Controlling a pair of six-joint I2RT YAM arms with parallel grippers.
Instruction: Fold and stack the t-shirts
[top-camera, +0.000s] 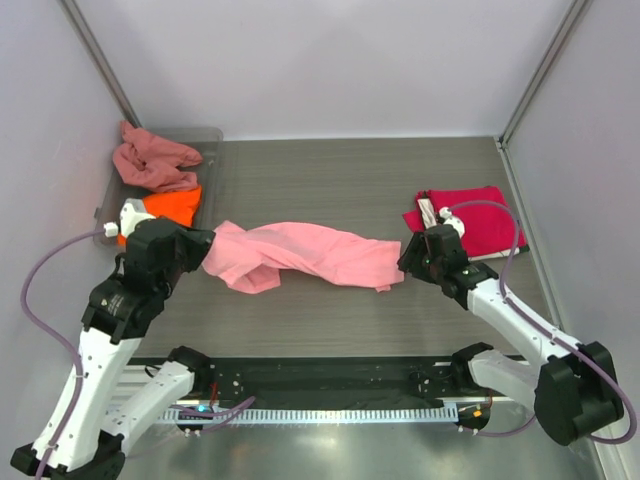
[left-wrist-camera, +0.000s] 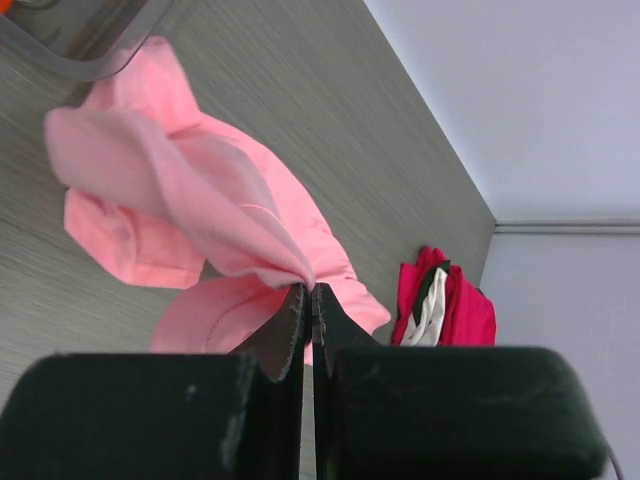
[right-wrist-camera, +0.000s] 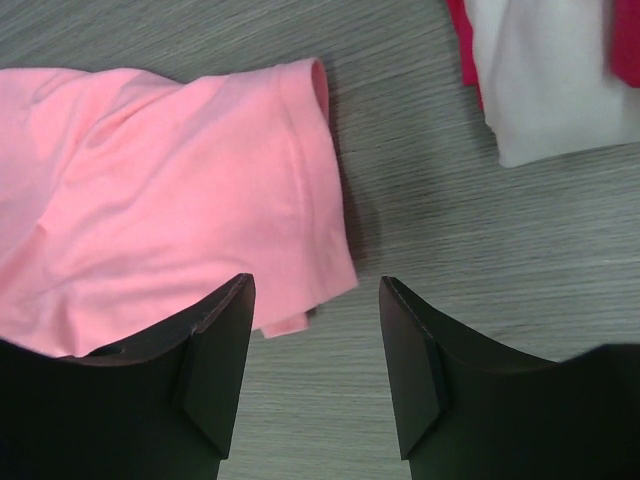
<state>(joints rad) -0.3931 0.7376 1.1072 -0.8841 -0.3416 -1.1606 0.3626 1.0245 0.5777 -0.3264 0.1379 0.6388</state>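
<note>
Left gripper (left-wrist-camera: 308, 292): jaws together, clamped on a bunched fold at the left end of the light pink t-shirt (top-camera: 310, 255).

Right gripper (right-wrist-camera: 315, 283): jaws apart, poised over the corner of a hemmed edge at the shirt's right end, likely a sleeve. Nothing held.

The shirt lies twisted like a rope across the middle of the bench (top-camera: 330, 180), between the two grippers.

Step in hand, as I read it: take the second corner, then spread the shirt flat. Drop the right jaws low so the whole hem goes in, and close fully before lifting. Then draw both ends apart evenly to work out the twist.

Farther back, right: crimson t-shirt (top-camera: 480, 215) and white t-shirt (right-wrist-camera: 550, 80), folded together.

Far left: grey tray (top-camera: 210, 135) holding the dusty rose t-shirt (top-camera: 150, 160) and orange t-shirt (top-camera: 175, 205).
</note>
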